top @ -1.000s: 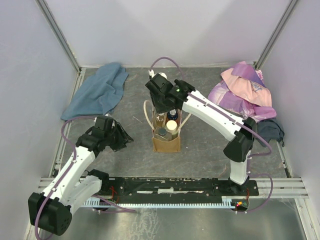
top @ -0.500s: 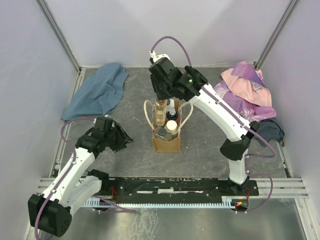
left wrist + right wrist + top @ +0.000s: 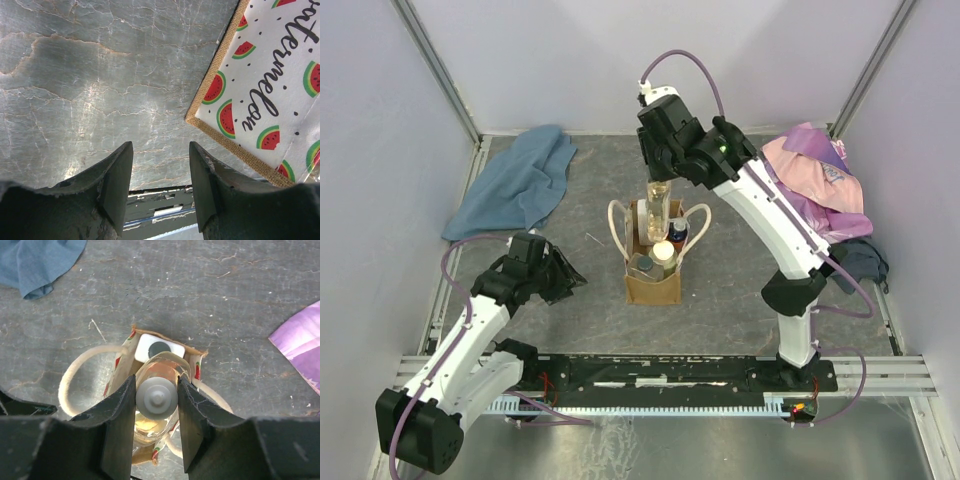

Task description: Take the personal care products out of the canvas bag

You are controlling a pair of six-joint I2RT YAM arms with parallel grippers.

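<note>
Far left, a blue cloth (image 3: 515, 190) lies in a heap on the table (image 3: 740, 290). It is not part of the job. Near it the L gripper (image 3: 560, 275) sits low by the table, well apart from the canvas bag (image 3: 653, 288). In the L wrist view its fingers (image 3: 117, 175) are about half open w/ nothing btw them.

In the middle, the bag stands upright w/ its cream handles (image 3: 617, 225) flopped out. The R gripper (image 3: 660, 178) hangs right over it. It is squeezed tight on the top of a clear bottle (image 3: 658, 208) w/ yellow stuff inside. The R wrist view shows a finger on each side of the grey cap (image 3: 156, 396). The bottle is up high over the bag's mouth. I can't tell if its bottom is all the way out.

Inside the bag there are:
- a cream-capped bottle (image 3: 663, 250)
- a blue-capped bottle (image 3: 678, 232)
- a dark-lidded jar (image 3: 642, 265)
- a white bottle (image 3: 159, 348) w/ a dark cap

Far right is a pink-purple cloth (image 3: 810, 185).

I think the job has only just begun. No bottle stands on the table yet. The 1st one is on its way out, & approx 4 more are left to take out.
</note>
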